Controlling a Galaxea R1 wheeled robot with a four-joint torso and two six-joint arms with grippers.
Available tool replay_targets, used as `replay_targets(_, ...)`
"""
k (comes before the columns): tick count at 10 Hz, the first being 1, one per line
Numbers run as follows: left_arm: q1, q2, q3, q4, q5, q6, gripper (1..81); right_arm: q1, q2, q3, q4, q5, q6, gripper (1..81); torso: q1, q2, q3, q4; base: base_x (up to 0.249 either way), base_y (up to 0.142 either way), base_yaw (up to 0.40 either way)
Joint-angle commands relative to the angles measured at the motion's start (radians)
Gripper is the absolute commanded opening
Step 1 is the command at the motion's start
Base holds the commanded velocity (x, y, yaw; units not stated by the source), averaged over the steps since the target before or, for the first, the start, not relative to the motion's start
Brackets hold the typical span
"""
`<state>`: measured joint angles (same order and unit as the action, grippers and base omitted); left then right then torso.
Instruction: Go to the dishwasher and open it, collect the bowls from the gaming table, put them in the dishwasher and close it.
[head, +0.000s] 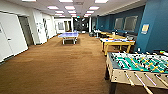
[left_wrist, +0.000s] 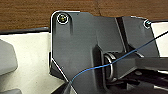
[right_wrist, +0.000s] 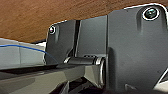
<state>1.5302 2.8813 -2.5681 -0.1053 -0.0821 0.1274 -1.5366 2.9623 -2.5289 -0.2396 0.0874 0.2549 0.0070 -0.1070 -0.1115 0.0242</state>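
While the robot is rolling over brown carpet (head: 62, 67), the green-field table-football bench (head: 140, 66) is sitting close at the right — bowls possibly on it, too blurred to confirm. Approaching squarely seems wise — each pincer's state I cannot tell.

1. The gaming table (head: 136, 68) is a table-football table with a green field, pale wood-coloured sides and dark legs.
2. Rods with pale handles stick out of its near side; rows of small figures stand over the field.
3. It stands on the brown carpet, in front of the blue wall.
4. Whether bowls lie on it cannot be told.
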Motion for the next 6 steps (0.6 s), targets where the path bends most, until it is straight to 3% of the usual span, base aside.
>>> replay_targets(1, -0.054, -0.011, 0.002, -0.007, 0.047, 0.0, 81.1, 0.06, -0.006, 0.01, -0.01, -0.037, 0.0, 81.1, 0.0, 0.0, 0.0, 0.0, 0.084, 0.0, 0.0)
replay_targets(6, -0.052, -0.011, 0.002, -0.007, 0.047, 0.0, 81.1, 0.058, -0.004, 0.01, -0.012, -0.035, 0.0, 81.1, -0.001, 0.0, 0.0, 0.0, 0.091, 0.0, 0.0)
